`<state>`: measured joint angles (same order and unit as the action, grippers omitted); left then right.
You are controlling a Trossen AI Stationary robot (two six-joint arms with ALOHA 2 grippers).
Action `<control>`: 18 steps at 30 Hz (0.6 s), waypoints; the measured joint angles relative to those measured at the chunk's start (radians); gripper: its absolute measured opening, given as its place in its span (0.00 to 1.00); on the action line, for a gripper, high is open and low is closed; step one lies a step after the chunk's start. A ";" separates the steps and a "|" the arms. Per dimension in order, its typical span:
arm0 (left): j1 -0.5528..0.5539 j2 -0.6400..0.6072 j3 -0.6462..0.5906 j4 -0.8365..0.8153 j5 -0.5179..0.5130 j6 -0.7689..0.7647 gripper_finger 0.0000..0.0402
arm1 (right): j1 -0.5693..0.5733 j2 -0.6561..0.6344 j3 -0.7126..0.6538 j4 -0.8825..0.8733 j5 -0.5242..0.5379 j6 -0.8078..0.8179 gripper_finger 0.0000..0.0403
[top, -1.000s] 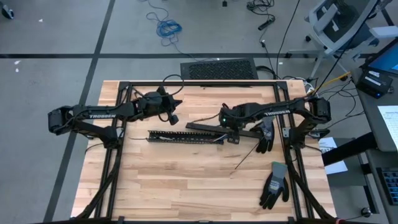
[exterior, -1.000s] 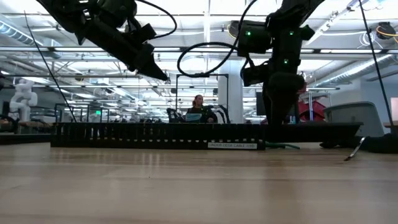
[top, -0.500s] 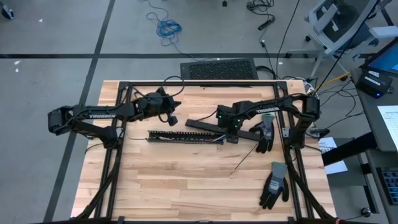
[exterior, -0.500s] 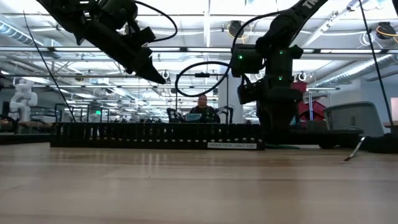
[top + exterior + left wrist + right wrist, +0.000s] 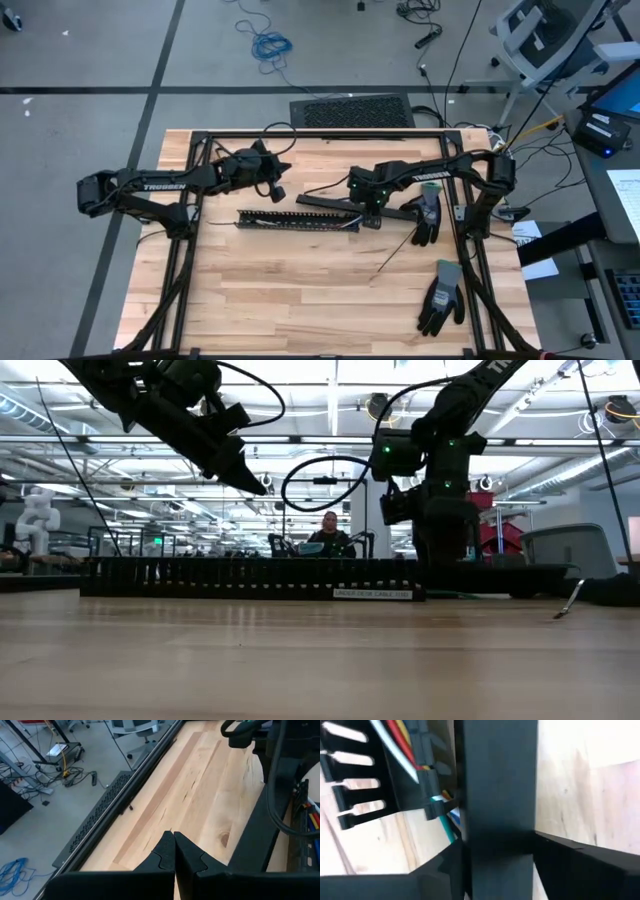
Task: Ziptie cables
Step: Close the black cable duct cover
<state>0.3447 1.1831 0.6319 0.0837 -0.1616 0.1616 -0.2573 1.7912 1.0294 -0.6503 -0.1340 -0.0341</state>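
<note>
— Where do we stand with the cables?

— The bundle of thin coloured wires [image 5: 402,740] (red, yellow, white, with a teal one lower down) lies in the long black slotted plastic channel [image 5: 300,220] at mid-table. Our right gripper [image 5: 371,213] is down at that channel's right end, just beside the wires.

— And its fingers?

— One dark finger sits on each side of the flat black plastic bar [image 5: 495,795] that runs alongside the channel. They stand at a middling width. We cannot tell whether they press on the bar or only flank it.

— So what does the step call for, as we judge it?

— If the bar is what we mean to take, we should grip it square across its width and not let a fingertip snag the wires lying right next to it. A teal wire pokes out at the bar's edge, so we risk pinching it.

— And the left arm?

— It waits. Our left gripper [image 5: 174,851] hovers over the far part of the pale wooden table [image 5: 280,290] with its fingers pressed together, holding nothing.

— The tie itself?

— A thin black zip-tie strip [image 5: 395,250] lies untouched on the wood, nearer the front. We would fetch it once the wires are clear.
</note>
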 joint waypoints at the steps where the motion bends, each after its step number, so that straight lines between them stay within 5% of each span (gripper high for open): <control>1: 0.000 0.000 0.000 -0.002 0.000 0.000 0.00 | 0.000 0.000 0.000 0.003 0.007 0.000 0.37; 12: 0.000 0.000 0.001 -0.024 0.000 0.000 0.00 | -0.001 0.000 -0.001 0.004 0.013 0.009 0.02; 18: 0.002 0.000 0.001 -0.023 0.000 0.001 0.00 | -0.006 -0.027 0.049 -0.104 0.059 -0.014 0.00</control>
<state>0.3465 1.1835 0.6327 0.0610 -0.1616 0.1623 -0.2636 1.7646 1.0784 -0.7541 -0.0745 -0.0476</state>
